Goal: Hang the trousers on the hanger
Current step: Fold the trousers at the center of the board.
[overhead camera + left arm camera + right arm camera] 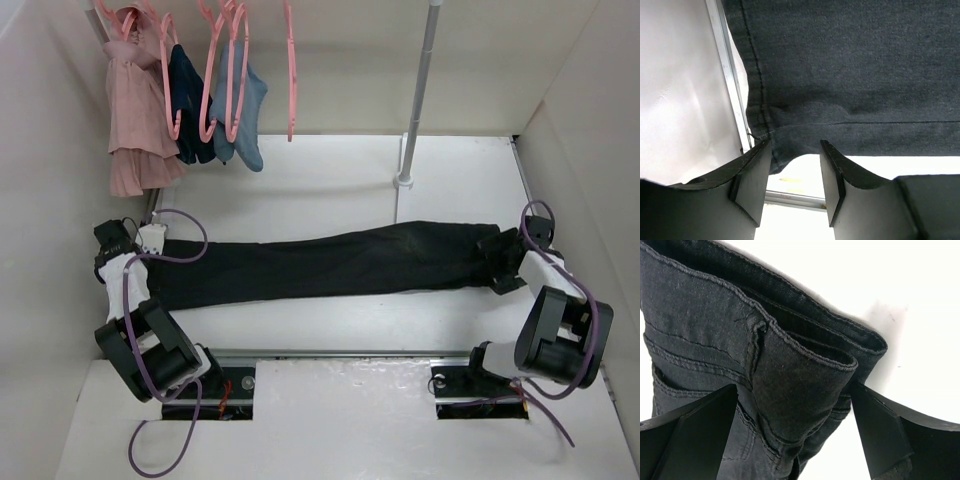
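Note:
The black trousers (330, 262) lie flat across the table from left to right. Their leg hems (790, 145) end right at the fingertips of my left gripper (795, 145), which is open, with a corner of the black hem and white table showing between its fingers. In the top view the left gripper (140, 255) sits at the trousers' left end. My right gripper (500, 258) is at the waistband end. Its jaws (794, 387) stand wide open on either side of the folded waistband (805, 365) without pinching it. An empty pink hanger (291, 70) hangs from the rail at the back.
Other pink hangers on the rail carry a pink garment (135, 110), a navy one (186, 100) and a light-blue one (247, 110). The rack's upright pole (415, 100) stands just behind the trousers. White walls close in on both sides.

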